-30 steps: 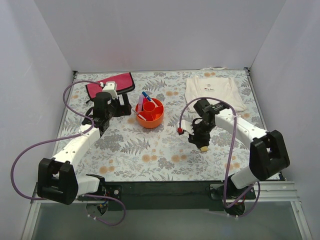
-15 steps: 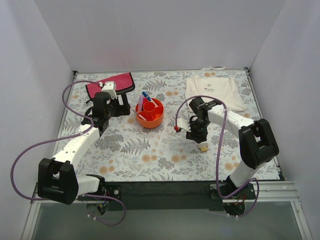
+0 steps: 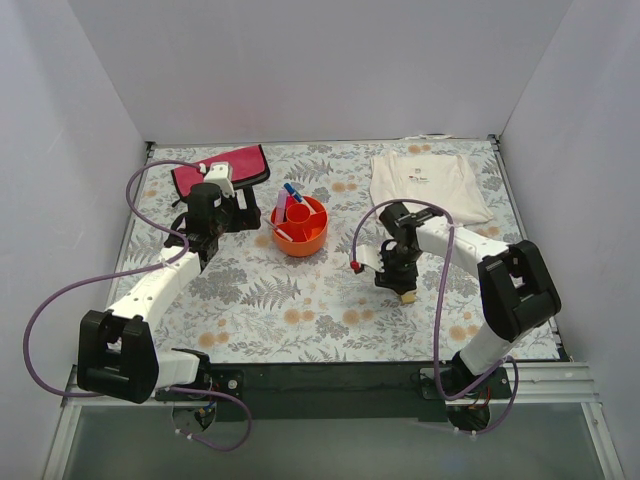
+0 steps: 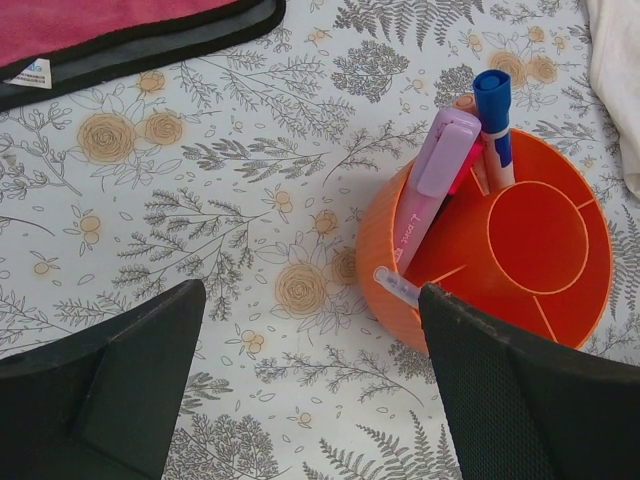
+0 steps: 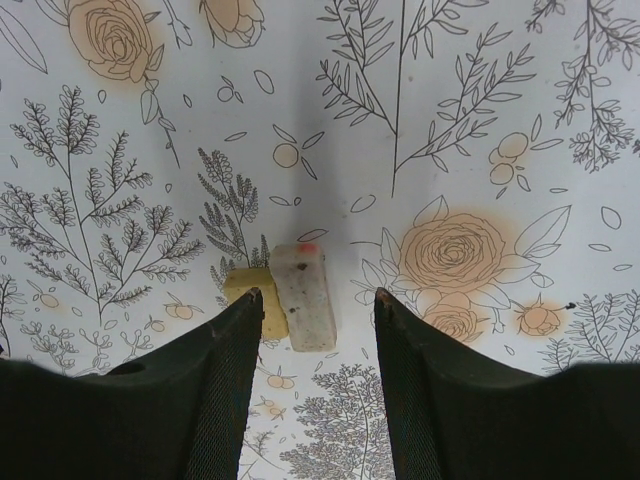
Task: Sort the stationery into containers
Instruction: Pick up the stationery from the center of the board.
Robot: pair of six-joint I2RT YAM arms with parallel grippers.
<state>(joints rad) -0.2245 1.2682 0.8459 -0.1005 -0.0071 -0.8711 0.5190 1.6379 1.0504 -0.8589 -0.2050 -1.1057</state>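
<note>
The round orange-red tub (image 3: 300, 228) stands left of centre; in the left wrist view (image 4: 400, 250) it holds a lilac highlighter (image 4: 437, 175), a blue-capped marker (image 4: 493, 105) and a thin white marker (image 4: 396, 288). My left gripper (image 3: 232, 216) is open and empty, just left of the tub. My right gripper (image 3: 393, 274) is open and points down at the table cover. In the right wrist view its jaws (image 5: 318, 295) straddle a grey-white speckled block (image 5: 305, 295). A small tan block (image 5: 248, 298) touches it on the left, partly under the left finger; it also shows from above (image 3: 408, 296).
A pink-red pouch with a black edge (image 3: 222, 168) lies at the back left, and also shows in the left wrist view (image 4: 120, 30). A folded white cloth (image 3: 428, 182) lies at the back right. White walls close in the floral table cover (image 3: 300, 320).
My right gripper has shifted a little left and towards the near edge, and now sits over the two small blocks. The left arm and the tub have not moved.
</note>
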